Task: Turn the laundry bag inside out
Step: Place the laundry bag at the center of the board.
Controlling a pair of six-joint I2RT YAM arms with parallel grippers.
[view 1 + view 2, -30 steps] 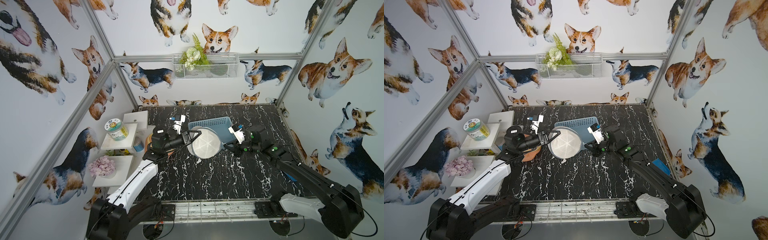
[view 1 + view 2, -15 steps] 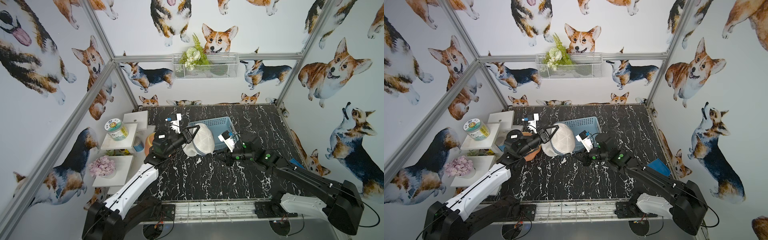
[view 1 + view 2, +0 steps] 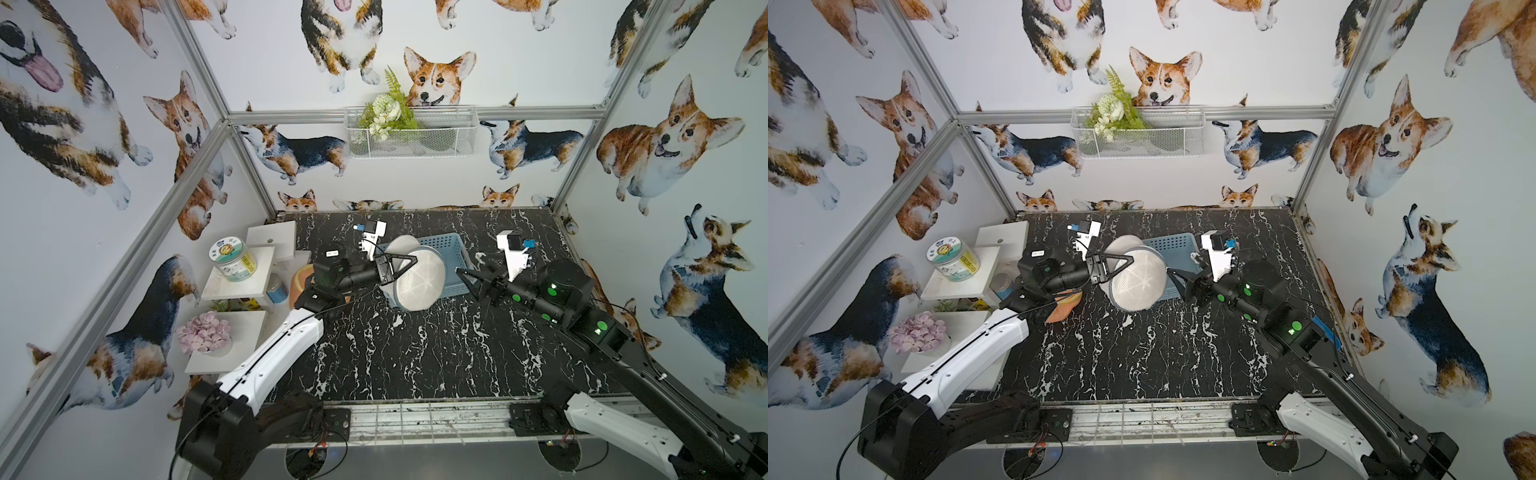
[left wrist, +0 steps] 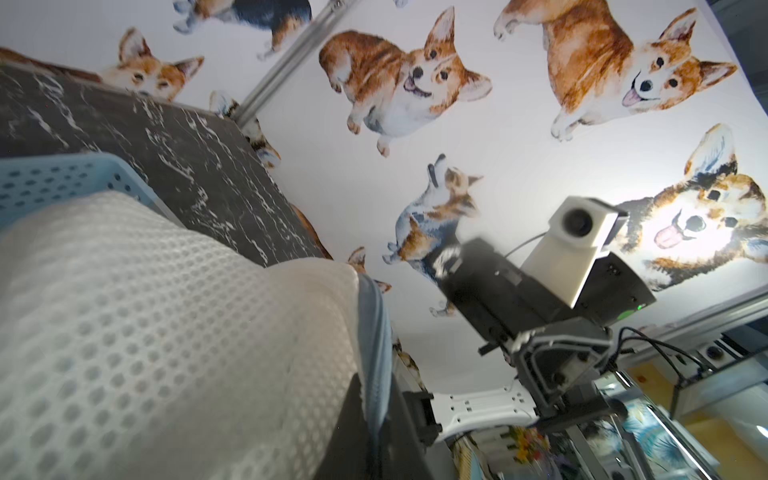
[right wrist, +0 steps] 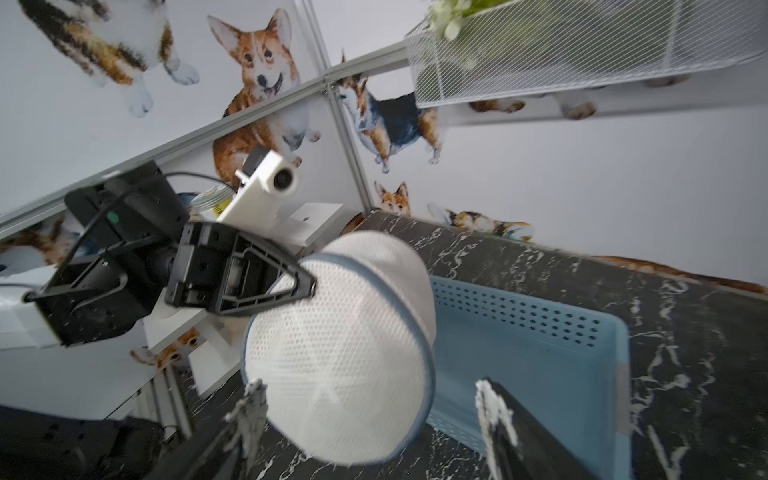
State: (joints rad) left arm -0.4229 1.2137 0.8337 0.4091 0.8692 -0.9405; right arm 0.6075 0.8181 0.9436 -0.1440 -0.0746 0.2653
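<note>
R wrist: 2 fingers (image 5: pixel 496 419), prob. apart

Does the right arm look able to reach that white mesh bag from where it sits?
Probably yes: the right gripper is open and faces the laundry bag with nothing between them, while the left gripper holds it up by its rim.

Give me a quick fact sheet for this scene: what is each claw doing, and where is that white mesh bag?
Laundry bag: white mesh with grey-blue trim, held up next to the blue basket
Left claw: shut on the bag's trimmed edge
Right claw: open, holding nothing, pointed at the bag
Table: black with white marbling
</note>
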